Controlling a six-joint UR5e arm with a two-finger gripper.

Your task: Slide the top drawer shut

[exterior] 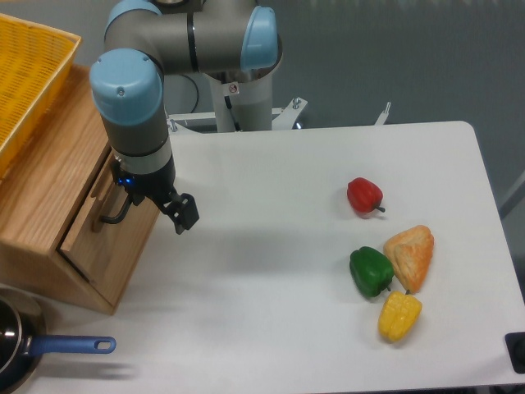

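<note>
We press our black two-finger gripper (182, 215), open, beside the light-oak wooden top drawer (92, 226), nudging it inward.

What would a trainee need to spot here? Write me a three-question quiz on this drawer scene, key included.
1. True or false: the top drawer still sticks out a little from the wooden cabinet.
2. Which item lies nearest the corn cob? A) red pepper B) green pepper C) blue-handled pan
3. Fill in: the gripper hangs beside the drawer's black ____.

Key:
1. True; its front panel stands slightly proud of the cabinet face.
2. B.
3. Handle. The gripper's fingers are open.
</note>
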